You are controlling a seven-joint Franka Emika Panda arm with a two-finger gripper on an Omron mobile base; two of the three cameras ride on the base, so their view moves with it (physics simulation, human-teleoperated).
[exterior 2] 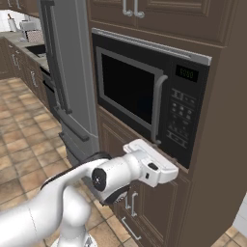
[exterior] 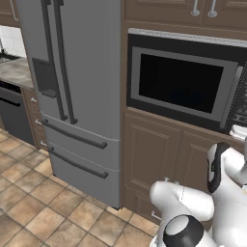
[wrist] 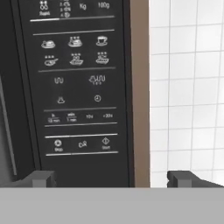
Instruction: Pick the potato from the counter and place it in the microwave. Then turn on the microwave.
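The microwave point(exterior: 181, 84) is built into brown cabinets, and its grey-framed glass door point(exterior 2: 130, 91) is shut and dark. Its button panel point(exterior 2: 183, 116) sits at the right side. My gripper point(wrist: 111, 178) is open and empty, held close in front of the lower part of the button panel point(wrist: 78, 87), with its row of bottom buttons point(wrist: 82, 143) just above the fingertips point(wrist: 41, 177). From the right base view, the hand point(exterior 2: 152, 166) is level with the microwave's lower right corner. The counter point(exterior 2: 29, 53) lies far off to the left. The potato is out of view.
A tall grey fridge point(exterior: 77, 72) stands left of the microwave. Brown cabinet doors point(exterior 2: 144, 202) are below the microwave, and a dark dishwasher point(exterior: 12, 113) sits under the far counter point(exterior: 14, 72). A white tiled wall point(wrist: 188, 87) is right of the panel.
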